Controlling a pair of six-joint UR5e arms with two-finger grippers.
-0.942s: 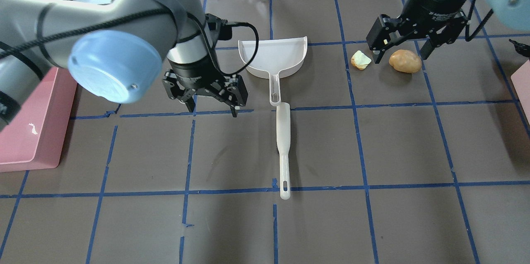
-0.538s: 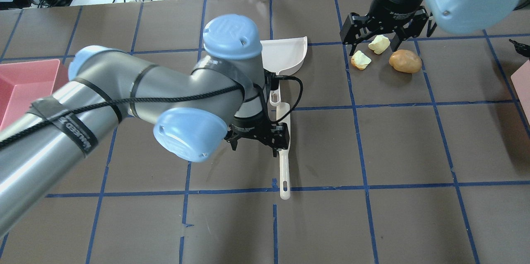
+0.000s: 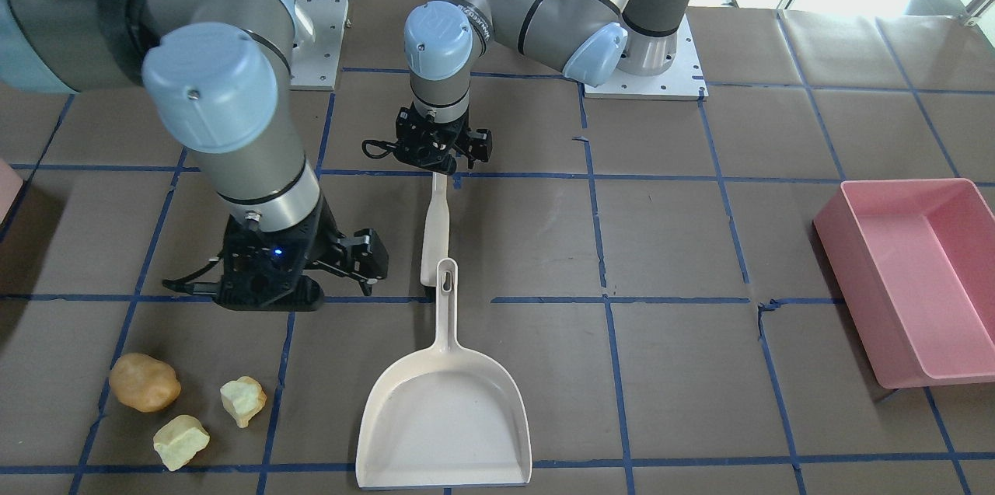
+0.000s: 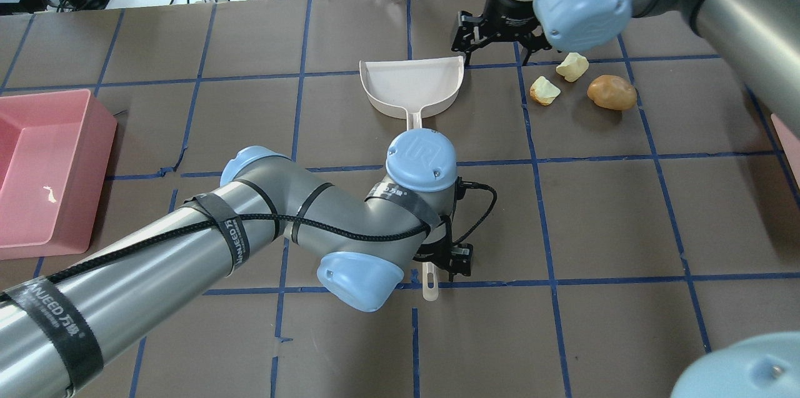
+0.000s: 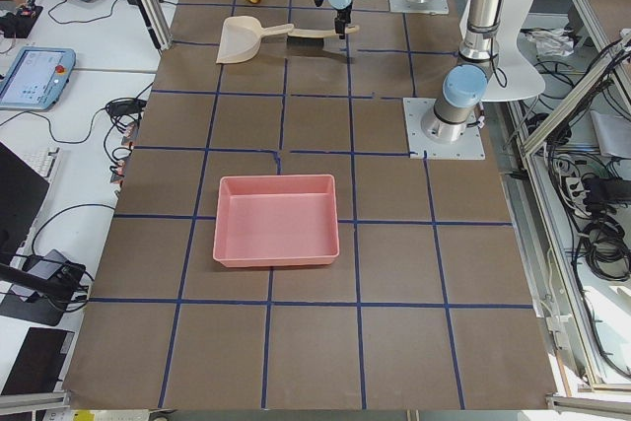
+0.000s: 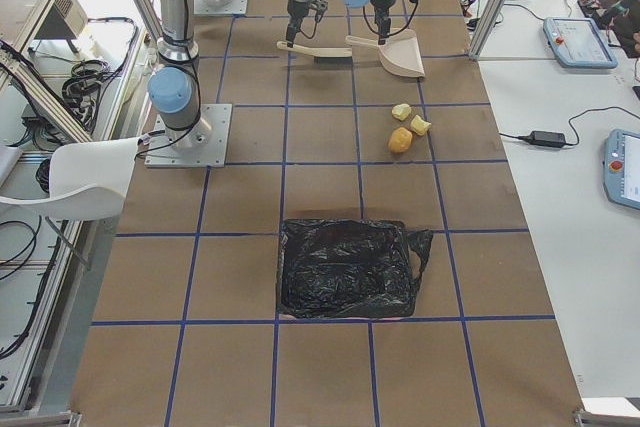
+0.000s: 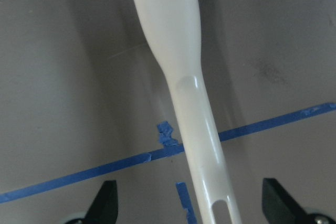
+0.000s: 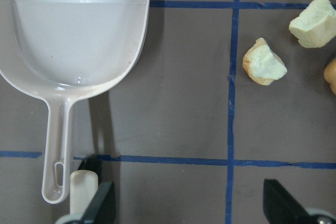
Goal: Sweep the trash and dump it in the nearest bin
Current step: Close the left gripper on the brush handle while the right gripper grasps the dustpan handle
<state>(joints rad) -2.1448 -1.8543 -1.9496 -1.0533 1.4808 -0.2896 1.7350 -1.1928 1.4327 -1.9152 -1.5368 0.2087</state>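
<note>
The trash lies together at the table's far right: an orange-brown potato-like lump and two pale yellow-green spongy chunks. A white dustpan lies left of them, and a white brush lies in line with its handle. My left gripper is open, its fingers on either side of the brush handle's thin end. My right gripper is open and empty, between dustpan and trash. The whole bin shows, lined with a black bag.
A large pink rectangular tub stands at the table's left end. A container lined with a black bag shows at the right end in the exterior right view. Blue tape lines grid the brown table.
My left gripper moved from beside the dustpan down along the brush to its handle end. My right gripper moved left off the trash, and the second pale chunk came into sight.
</note>
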